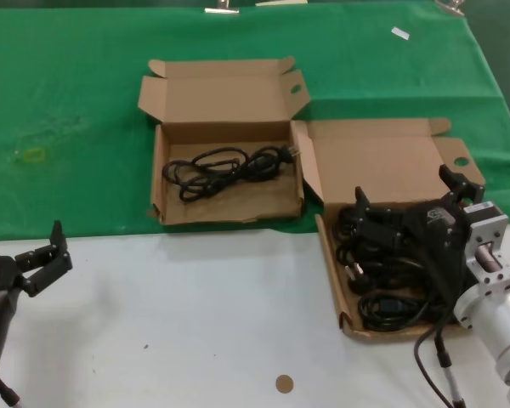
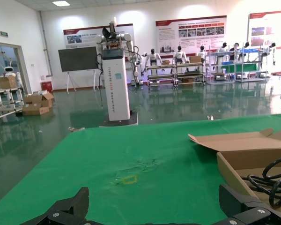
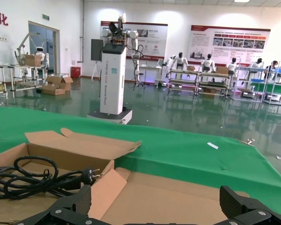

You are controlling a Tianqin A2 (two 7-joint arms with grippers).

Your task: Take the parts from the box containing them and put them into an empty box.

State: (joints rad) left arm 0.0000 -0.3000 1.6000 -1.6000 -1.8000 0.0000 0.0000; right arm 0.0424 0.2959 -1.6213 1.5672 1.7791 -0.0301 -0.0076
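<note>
The box containing them (image 1: 382,246), long tray and tall lid folded back, is my landmark; its tray holds a heap of black power cords (image 1: 389,276). My right pincer (image 1: 408,200) sits over the far end of that heap, fingers spread wide and gripping nothing, placed there, I judge, to drop onto a cord. Just left of the landmark, its side flap touching, lies the empty box (image 1: 225,149), though it already has one coiled cord (image 1: 225,166) in it, so it is the receiving side. Well to the left of the landmark, near the table (image 1: 195,314) edge, my left pincer (image 1: 42,255) waits spread apart and holding nothing. A small brown disc (image 1: 284,383) lies on the table nearer me. The tangle, and the flap between the trays, look like the main obstacles.
</note>
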